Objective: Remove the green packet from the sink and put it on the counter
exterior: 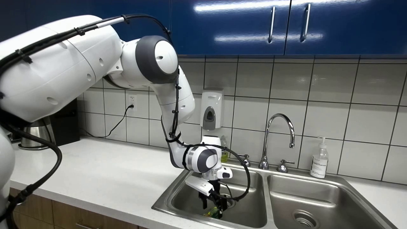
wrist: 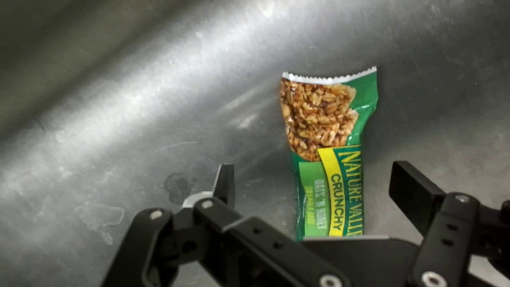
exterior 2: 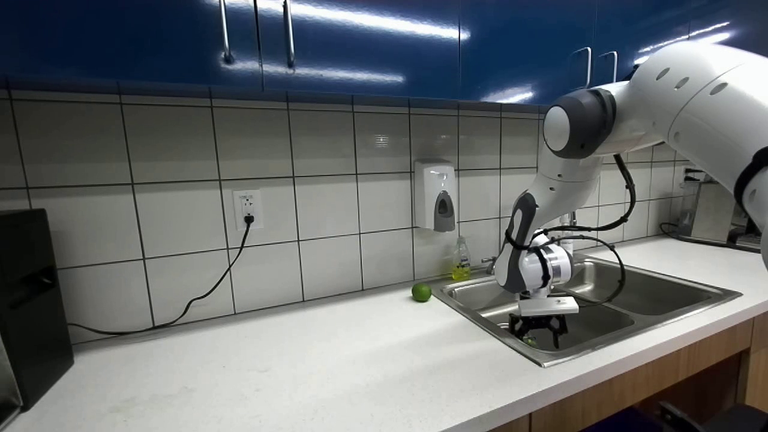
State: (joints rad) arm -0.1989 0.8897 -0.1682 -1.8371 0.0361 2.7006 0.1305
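Observation:
The green packet [wrist: 328, 119] is a granola bar wrapper with a yellow band and a picture of oats. It lies flat on the floor of the sink's basin; its lower end is hidden behind the gripper body in the wrist view. It shows small in both exterior views [exterior: 211, 212] [exterior 2: 529, 340]. My gripper [wrist: 313, 175] is open, with one finger on each side of the packet and gaps on both sides. It points down inside the basin [exterior: 213, 206] [exterior 2: 536, 338]. The steel sink [exterior: 266, 203] is set in the off-white counter [exterior: 108, 171], also visible in an exterior view [exterior 2: 300, 372].
A chrome tap [exterior: 264, 156] stands behind the sink. A pump bottle [exterior: 319, 162] and a yellow-green soap bottle [exterior 2: 461, 264] stand at its back edge. A round green lime [exterior 2: 421, 292] sits on the counter by the sink. A black appliance [exterior 2: 36, 312] stands farther along.

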